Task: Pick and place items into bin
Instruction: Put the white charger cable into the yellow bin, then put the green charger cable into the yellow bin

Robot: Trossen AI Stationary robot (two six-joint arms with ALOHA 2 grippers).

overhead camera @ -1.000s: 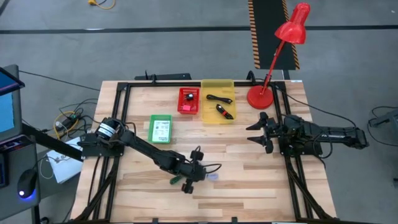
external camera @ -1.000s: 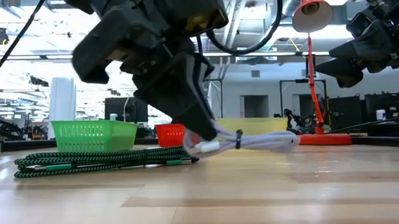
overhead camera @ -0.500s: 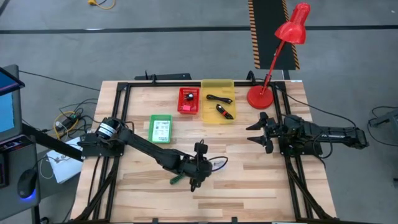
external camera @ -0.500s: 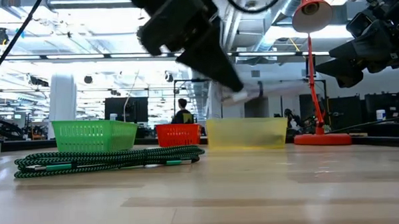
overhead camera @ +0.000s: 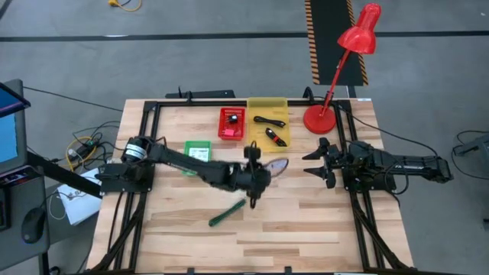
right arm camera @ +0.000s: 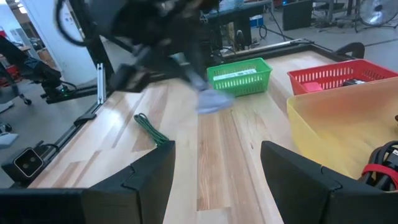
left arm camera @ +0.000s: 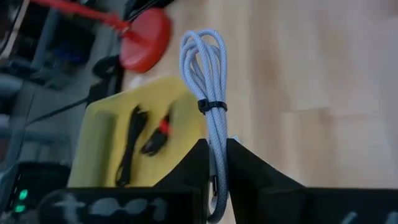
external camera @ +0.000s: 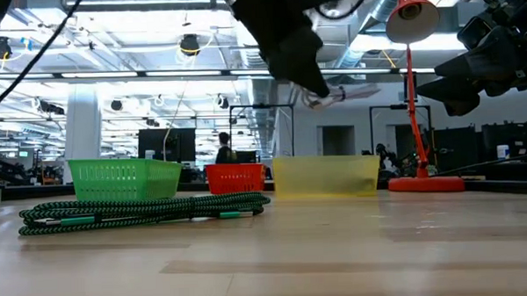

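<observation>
The bundled white cable [left arm camera: 207,81] hangs in the air, pinched at one end by my left gripper [overhead camera: 254,173], just short of the yellow bin [overhead camera: 267,122]; I carry it high so that it clears the bin's wall. Left of it, the green cable [overhead camera: 228,213] lies on the table [overhead camera: 306,221], waiting. Far right, my right gripper [overhead camera: 321,162] waits with fingers spread and empty.

Left claw [overhead camera: 263,169] clamped, raised mid-table; right claw [overhead camera: 312,163] spread, idle at right edge.
</observation>
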